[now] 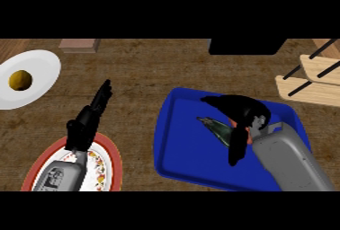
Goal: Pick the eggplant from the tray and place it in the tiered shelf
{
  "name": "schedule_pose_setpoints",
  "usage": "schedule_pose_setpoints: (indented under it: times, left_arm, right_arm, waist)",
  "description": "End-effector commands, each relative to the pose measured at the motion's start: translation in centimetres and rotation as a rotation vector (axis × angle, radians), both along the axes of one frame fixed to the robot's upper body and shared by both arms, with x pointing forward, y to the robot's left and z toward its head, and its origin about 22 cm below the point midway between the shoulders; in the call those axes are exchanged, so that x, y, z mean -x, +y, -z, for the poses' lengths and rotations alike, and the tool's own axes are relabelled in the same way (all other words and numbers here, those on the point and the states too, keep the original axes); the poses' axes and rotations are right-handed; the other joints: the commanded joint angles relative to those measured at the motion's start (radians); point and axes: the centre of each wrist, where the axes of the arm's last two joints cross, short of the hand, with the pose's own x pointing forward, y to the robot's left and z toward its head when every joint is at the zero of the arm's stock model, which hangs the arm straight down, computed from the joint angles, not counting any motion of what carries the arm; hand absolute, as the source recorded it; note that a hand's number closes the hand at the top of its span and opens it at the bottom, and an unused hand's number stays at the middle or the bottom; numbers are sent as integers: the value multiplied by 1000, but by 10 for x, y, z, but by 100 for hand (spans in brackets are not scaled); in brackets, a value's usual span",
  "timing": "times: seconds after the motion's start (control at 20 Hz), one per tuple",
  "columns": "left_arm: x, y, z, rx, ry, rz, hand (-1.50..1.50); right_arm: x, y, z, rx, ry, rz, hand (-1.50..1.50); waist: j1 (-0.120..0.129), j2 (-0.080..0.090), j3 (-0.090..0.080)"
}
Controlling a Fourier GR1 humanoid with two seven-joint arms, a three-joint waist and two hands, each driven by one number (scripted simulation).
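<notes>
Right hand open at eggplant [219,129] | mid tray [174,148] | left hand [90,119] open

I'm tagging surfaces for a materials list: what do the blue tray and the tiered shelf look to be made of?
The blue tray looks like moulded plastic: uniform saturated colour, rounded corners, raised rim. The tiered shelf looks like pale wooden boards on thin dark, possibly metal, rods; the light grain-toned slats suggest this.
</notes>
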Motion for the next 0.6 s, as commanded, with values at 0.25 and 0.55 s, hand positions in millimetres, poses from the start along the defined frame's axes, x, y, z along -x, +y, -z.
schedule_pose_setpoints:
  times: [0.25, 0.55]
  left_arm:
    - [2, -13, 11, -10, 1, -18, 0]
    - [4, 1, 1, 1, 6, -6, 0]
  right_arm:
    - [0, -2, 15, 56, 7, -4, -150]
    - [-4, -10, 49, 67, -2, 0, -150]
  waist:
    - [-1, 0, 0]
    - [1, 0, 0]
